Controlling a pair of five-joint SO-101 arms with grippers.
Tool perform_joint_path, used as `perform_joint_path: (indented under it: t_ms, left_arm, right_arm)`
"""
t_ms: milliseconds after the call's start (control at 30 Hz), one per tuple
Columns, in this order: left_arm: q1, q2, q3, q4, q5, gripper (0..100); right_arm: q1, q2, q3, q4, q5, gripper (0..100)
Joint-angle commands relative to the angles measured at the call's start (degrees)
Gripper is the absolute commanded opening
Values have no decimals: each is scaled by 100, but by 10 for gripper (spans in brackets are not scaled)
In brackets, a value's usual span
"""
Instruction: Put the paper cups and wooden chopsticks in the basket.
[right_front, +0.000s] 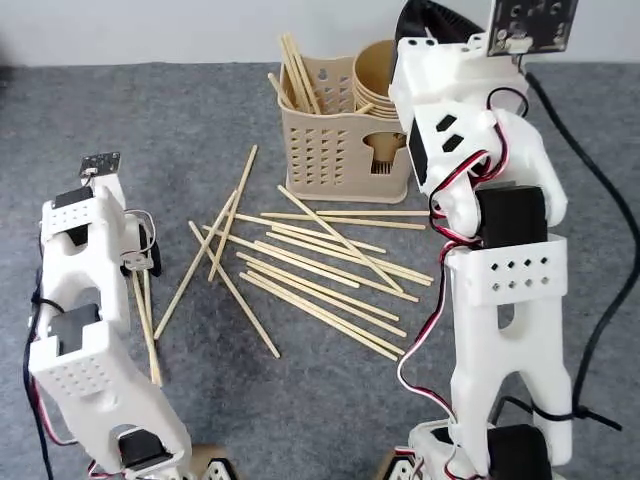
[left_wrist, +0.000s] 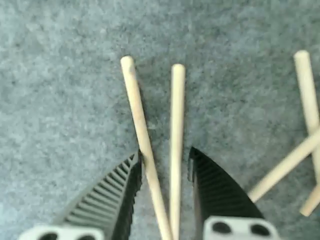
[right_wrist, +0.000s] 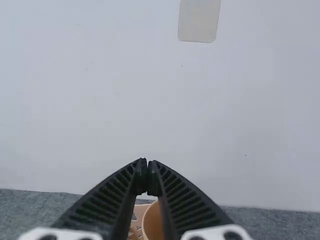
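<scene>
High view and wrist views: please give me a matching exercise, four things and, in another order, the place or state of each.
1 paper cups
2 left gripper
3 right gripper
4 loose chopsticks

A shut, empty
B stacked in the basket
C scattered on the grey mat
D open, two chopsticks between its fingers

Pairs: 1-B, 2-D, 3-A, 4-C

Robot test bench: grey felt-covered table (right_front: 100, 110) against a bare white wall (right_wrist: 75, 100).
</scene>
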Motion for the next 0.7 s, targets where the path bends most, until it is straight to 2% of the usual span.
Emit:
perform_joint_path:
  t_ms: [0,267,433,667]
  left_arm:
    - [-123,-53,-251,-132,-53,145]
    - [-176,35,-233,-114,-35,134]
    - [88,264,-251,-132,-53,9]
    - [158,-62,-251,70,0,13]
  right_arm:
    - [40,-180,-334,31,70,18]
    - [31,-180,-334,31,70,18]
    - [31,-180,-334,31,70,18]
    - [31,-180,-334,31,70,18]
